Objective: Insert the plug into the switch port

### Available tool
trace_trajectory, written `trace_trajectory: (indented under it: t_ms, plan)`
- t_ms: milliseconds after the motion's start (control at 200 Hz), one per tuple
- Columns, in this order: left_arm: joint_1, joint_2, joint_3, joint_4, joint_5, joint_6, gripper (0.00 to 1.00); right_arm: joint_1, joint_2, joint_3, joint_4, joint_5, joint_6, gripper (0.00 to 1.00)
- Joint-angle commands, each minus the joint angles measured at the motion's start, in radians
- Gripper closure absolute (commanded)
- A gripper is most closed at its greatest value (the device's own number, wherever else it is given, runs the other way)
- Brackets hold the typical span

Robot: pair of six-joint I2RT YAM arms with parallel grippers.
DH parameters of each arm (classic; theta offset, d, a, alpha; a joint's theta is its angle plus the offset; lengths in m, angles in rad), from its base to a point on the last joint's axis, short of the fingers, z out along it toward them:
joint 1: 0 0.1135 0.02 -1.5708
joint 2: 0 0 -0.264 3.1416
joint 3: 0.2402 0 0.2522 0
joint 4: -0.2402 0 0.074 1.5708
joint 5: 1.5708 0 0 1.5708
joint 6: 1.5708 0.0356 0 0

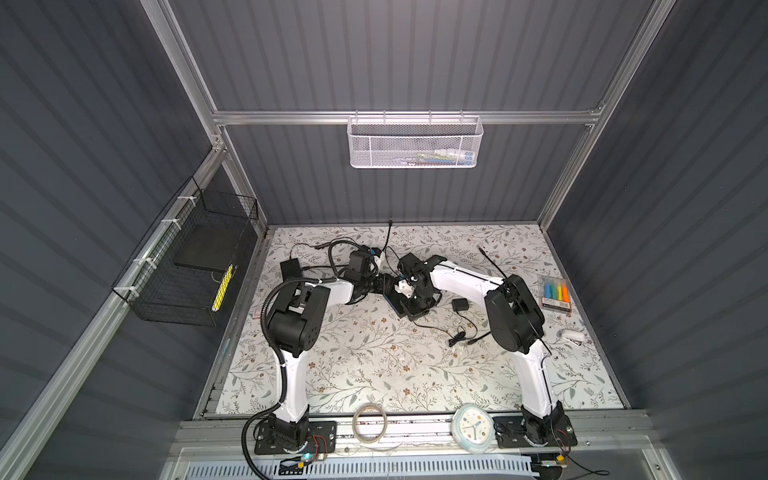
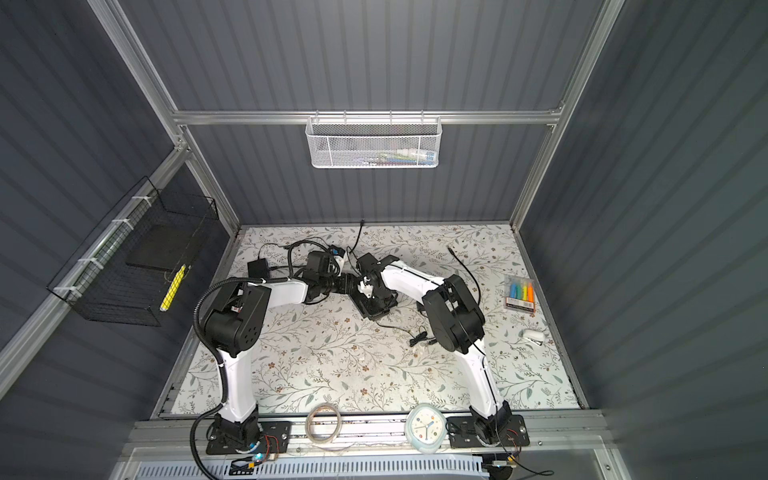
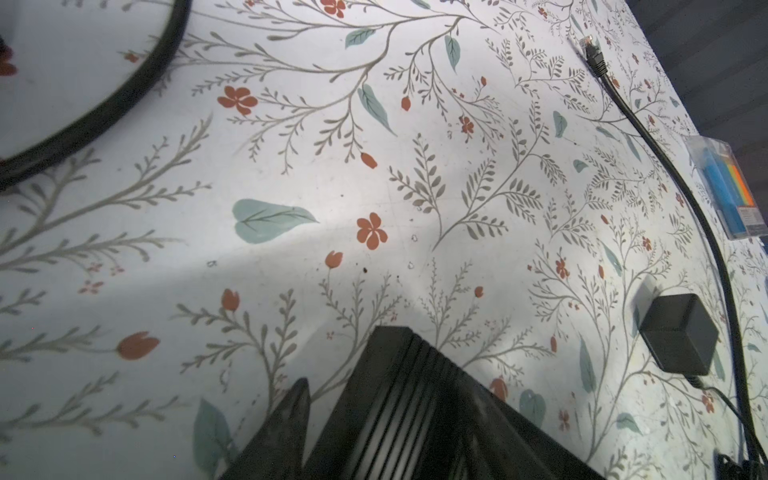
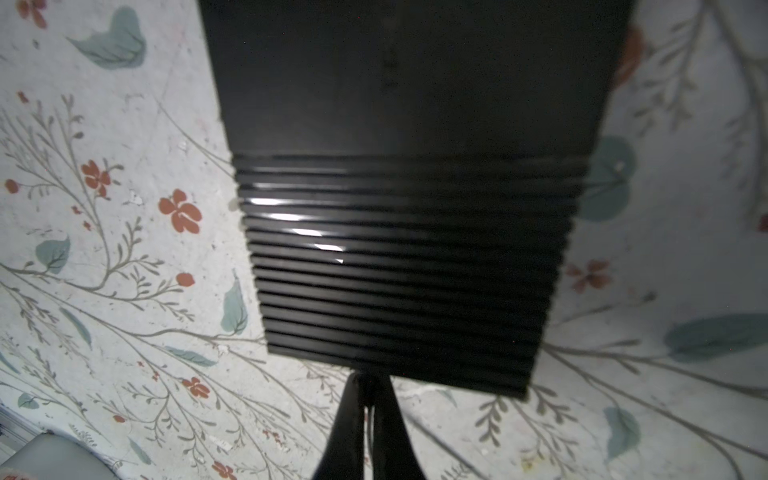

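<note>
Left wrist view: one of my left fingers point(image 3: 291, 419) sits beside the black switch point(image 3: 415, 415) mid-worktop point(image 3: 374, 166). I cannot tell if they grip. My right fingers point(image 4: 353, 424) press together at its edge. The plug point(image 3: 588, 43) lies loose, far right.

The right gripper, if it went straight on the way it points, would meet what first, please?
Probably the black ribbed switch box, whose near edge lies right ahead of the shut right gripper; depth is unclear.

Switch point(image 1: 411, 312) mid-table, adapter point(image 1: 460, 304) just right (marker pack point(image 1: 555, 293) farther right)
</note>
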Motion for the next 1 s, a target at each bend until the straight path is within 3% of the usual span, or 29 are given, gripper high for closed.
trace_trajectory:
  t_ms: [0, 996]
  plan:
    - [-0.077, 0.063, -0.048, -0.154, 0.150, -0.003, 0.43, -0.013, 0.021, 0.083, 0.227, 0.004, -0.019, 1.00]
    - [-0.120, 0.097, -0.058, -0.093, 0.201, -0.052, 0.45, -0.028, 0.081, 0.195, 0.260, -0.004, -0.030, 1.00]
